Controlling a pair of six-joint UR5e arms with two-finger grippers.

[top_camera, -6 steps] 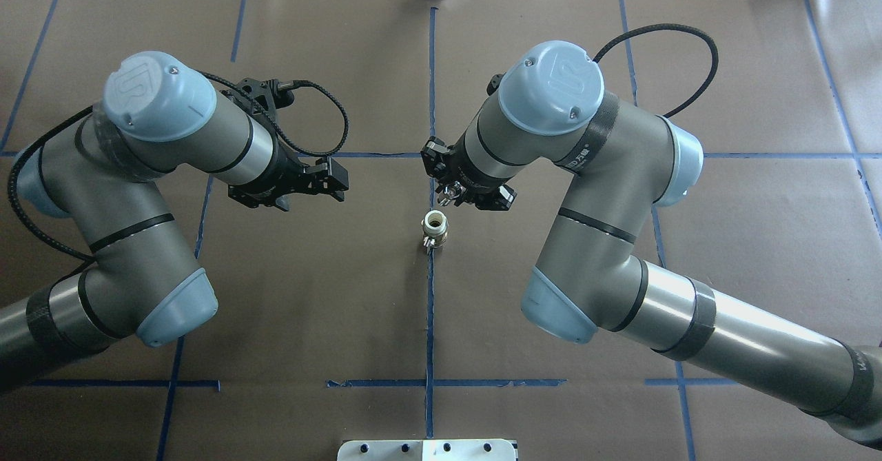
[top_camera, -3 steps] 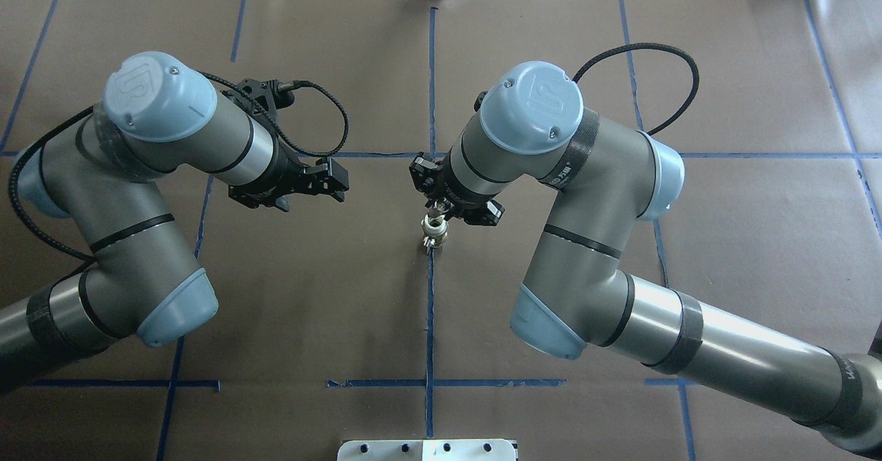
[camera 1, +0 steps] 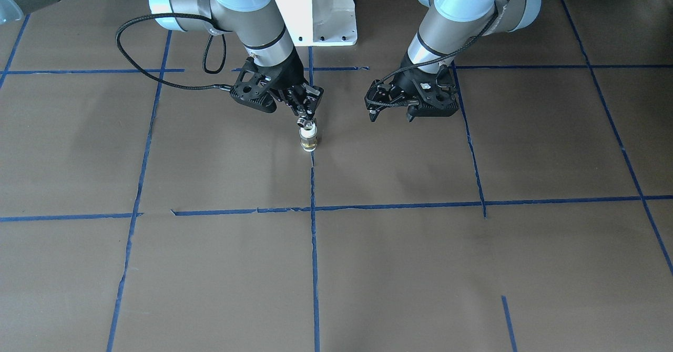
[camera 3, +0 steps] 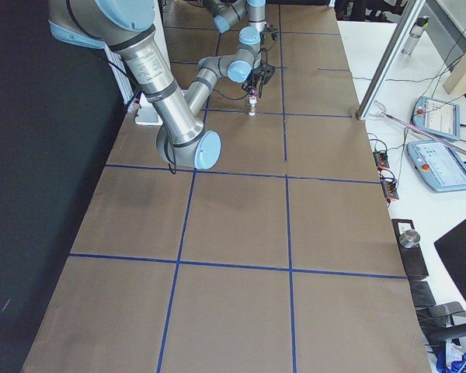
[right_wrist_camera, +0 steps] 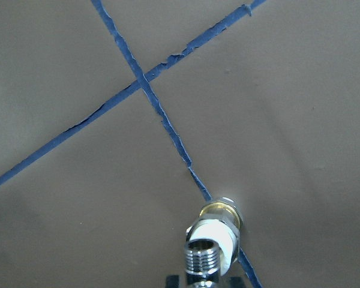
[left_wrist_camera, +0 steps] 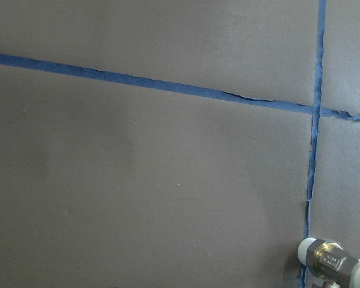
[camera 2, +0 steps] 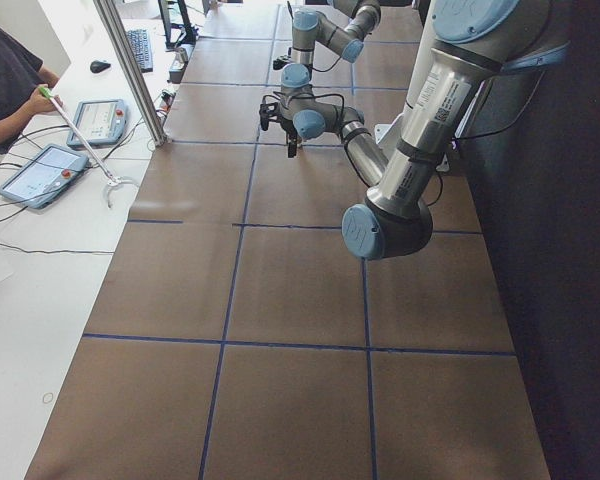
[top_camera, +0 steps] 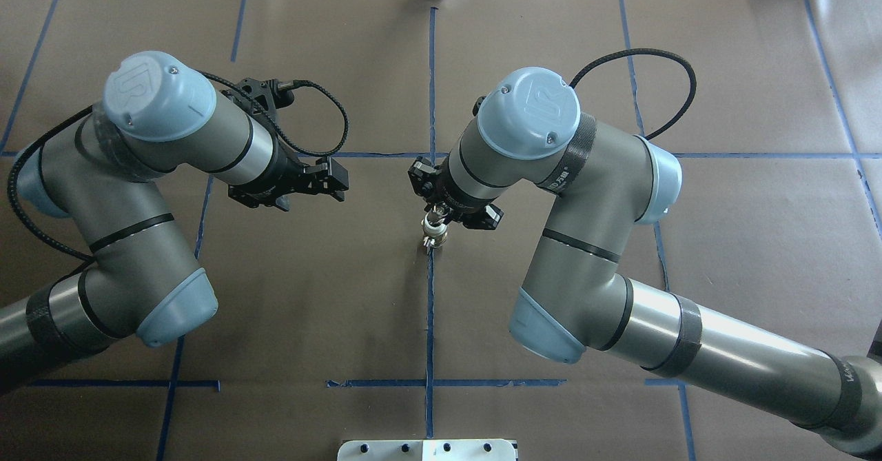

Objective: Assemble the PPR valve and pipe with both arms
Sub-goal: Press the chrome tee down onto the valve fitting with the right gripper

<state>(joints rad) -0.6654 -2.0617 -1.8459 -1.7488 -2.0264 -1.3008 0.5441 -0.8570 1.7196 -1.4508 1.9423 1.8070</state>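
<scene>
Bright, even light; soft shadows, sharp focus.

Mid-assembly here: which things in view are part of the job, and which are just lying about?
Job: right end effector, shut on the chrome pipe; valve standing under it; left end effector, open, empty.
Lying about: pendants, keyboard, bottle.

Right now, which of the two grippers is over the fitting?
The right gripper: it holds a chrome threaded piece over the white-and-brass fitting on the blue tape line. The left gripper hangs open, off to the side.
</scene>
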